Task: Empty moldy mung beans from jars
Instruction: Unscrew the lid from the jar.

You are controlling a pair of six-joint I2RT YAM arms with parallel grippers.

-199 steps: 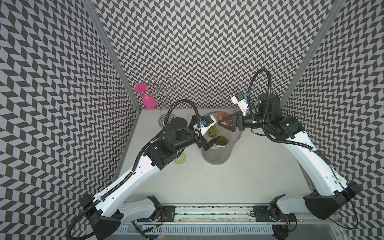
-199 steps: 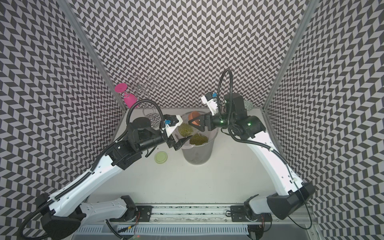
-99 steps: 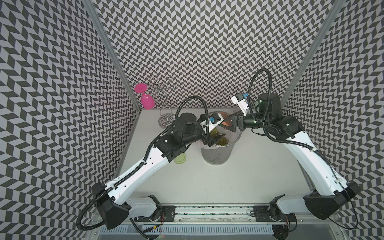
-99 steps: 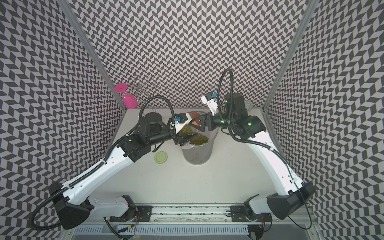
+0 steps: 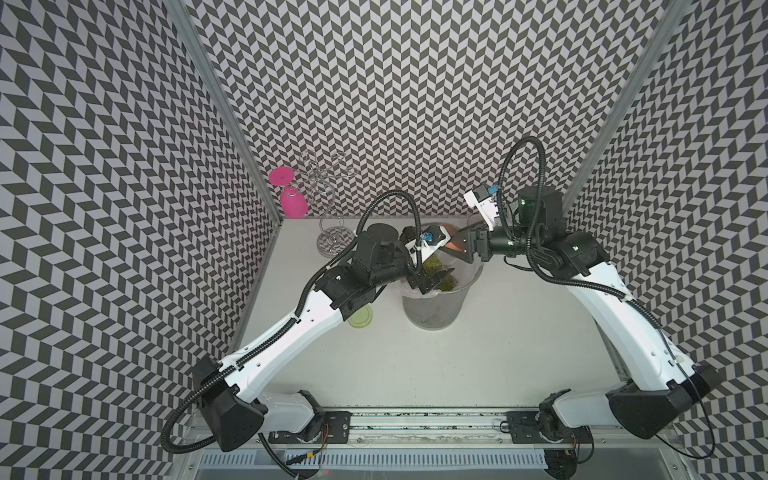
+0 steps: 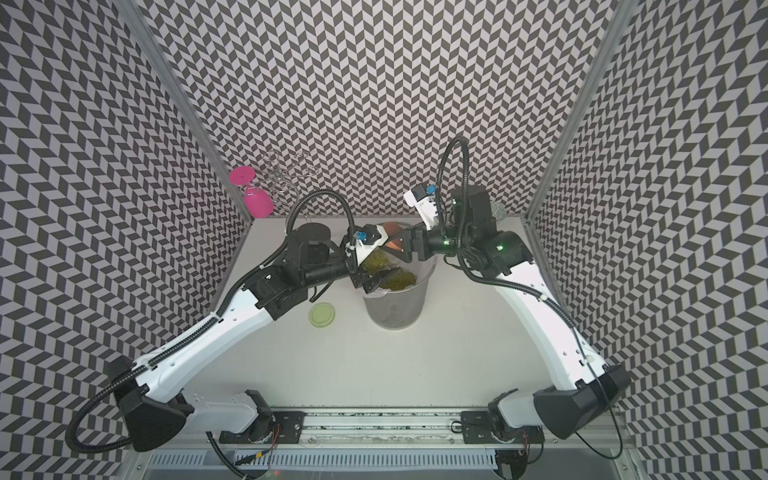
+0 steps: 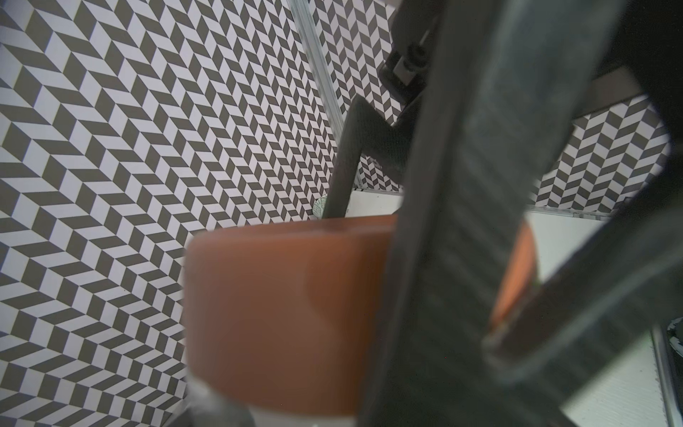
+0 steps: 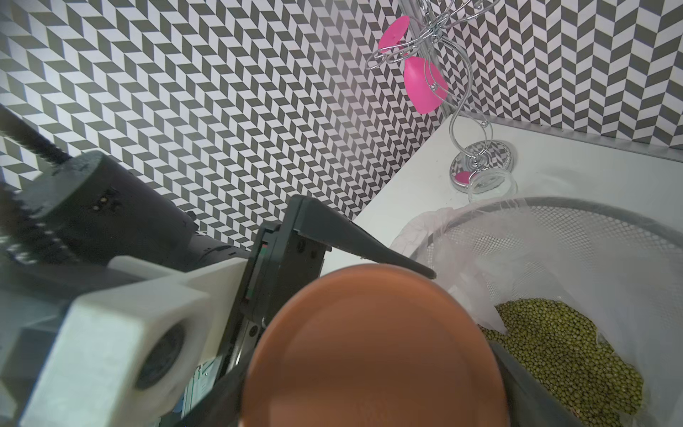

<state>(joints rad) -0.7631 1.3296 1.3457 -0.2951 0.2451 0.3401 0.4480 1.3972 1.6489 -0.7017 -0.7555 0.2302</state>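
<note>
- Orange-lidded jar (image 8: 369,344): held in the air over the far part of the bin (image 5: 432,316). It was tipped over, with the lid toward the right arm and the glass body toward the left. The lid was on.
- Right gripper (image 5: 457,246): clamped across the orange-brown lid, its jaws standing wide on it.
- Left gripper (image 5: 436,274): jaws spread astride the glass body. Whether they pressed on it could not be told.
- Mung beans (image 8: 565,351): a heap lay on the plastic liner inside the bin. More showed green through the held jar's glass in both top views.
- Second jar (image 8: 491,185): clear, lidless and seemingly empty. It sat on the table (image 5: 519,332) beside the base of the wire stand (image 5: 332,243), to the far left of the bin. Its pale green lid (image 6: 322,314) lay flat on the table just left of the bin.
- Handling of the jar, judged: the glass was rigid, smooth and breakable, and likely slippery under hard pads. The beans added only modest weight. The best hold was across the full width of the body just below the lid, square and firm without crushing, so the lid could be twisted off against it.
- Handling of the beans, judged: loose and free-running, apt to roll and scatter, though mouldy clumps might cling inside. The mouth belonged over the bin once opened.
</note>
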